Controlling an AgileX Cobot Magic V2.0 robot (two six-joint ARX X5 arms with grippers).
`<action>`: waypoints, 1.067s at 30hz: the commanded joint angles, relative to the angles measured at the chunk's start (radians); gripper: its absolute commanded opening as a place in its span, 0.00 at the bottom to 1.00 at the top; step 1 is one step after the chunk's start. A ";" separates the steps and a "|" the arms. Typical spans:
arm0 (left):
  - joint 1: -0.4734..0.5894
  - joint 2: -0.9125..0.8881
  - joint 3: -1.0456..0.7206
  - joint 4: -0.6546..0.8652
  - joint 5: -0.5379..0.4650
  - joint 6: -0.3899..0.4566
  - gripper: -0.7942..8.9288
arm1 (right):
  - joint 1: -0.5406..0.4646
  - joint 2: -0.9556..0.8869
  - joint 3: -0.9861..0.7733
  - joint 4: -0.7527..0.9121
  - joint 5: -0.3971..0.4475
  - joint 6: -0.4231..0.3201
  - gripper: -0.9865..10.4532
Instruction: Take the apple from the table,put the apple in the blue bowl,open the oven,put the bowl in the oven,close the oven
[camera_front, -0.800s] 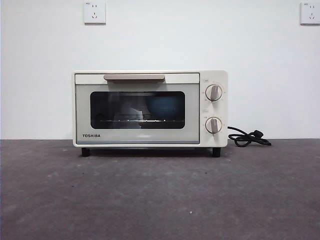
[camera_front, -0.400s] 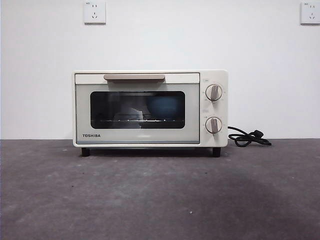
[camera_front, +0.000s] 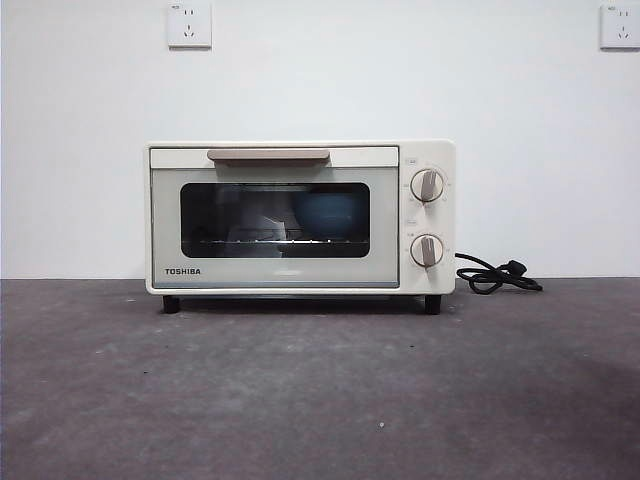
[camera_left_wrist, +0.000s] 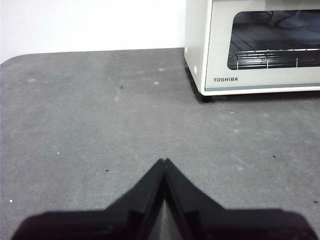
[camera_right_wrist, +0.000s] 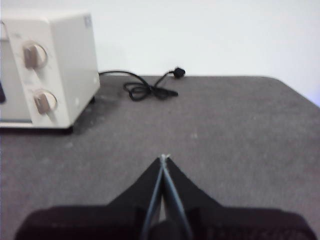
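The boxy cream oven (camera_front: 300, 217) stands on the mottled dark grey table (camera_front: 320, 390), its dark glass door shut under a beige bar handle (camera_front: 268, 154), "TOSHIBA" printed at the door's lower left. The glossy blue bowl (camera_front: 325, 214) sits inside on the wire rack; the apple cannot be made out. Nothing on the table has shifted since the earlier frames. The left gripper (camera_left_wrist: 164, 161) and right gripper (camera_right_wrist: 163, 157) hover over bare table, jaws pressed together, empty.

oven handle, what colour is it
Beige, on the cream-white oven; the handle shows best in the front view.
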 joint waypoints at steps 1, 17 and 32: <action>0.002 0.003 -0.010 0.008 -0.002 -0.006 0.08 | -0.002 -0.002 -0.014 -0.064 0.005 0.008 0.09; 0.002 0.024 -0.010 0.007 -0.002 -0.006 0.08 | 0.000 0.000 -0.014 -0.067 0.013 -0.014 0.09; 0.002 0.024 -0.010 0.007 -0.003 -0.006 0.08 | 0.000 0.000 -0.014 -0.067 0.013 -0.014 0.09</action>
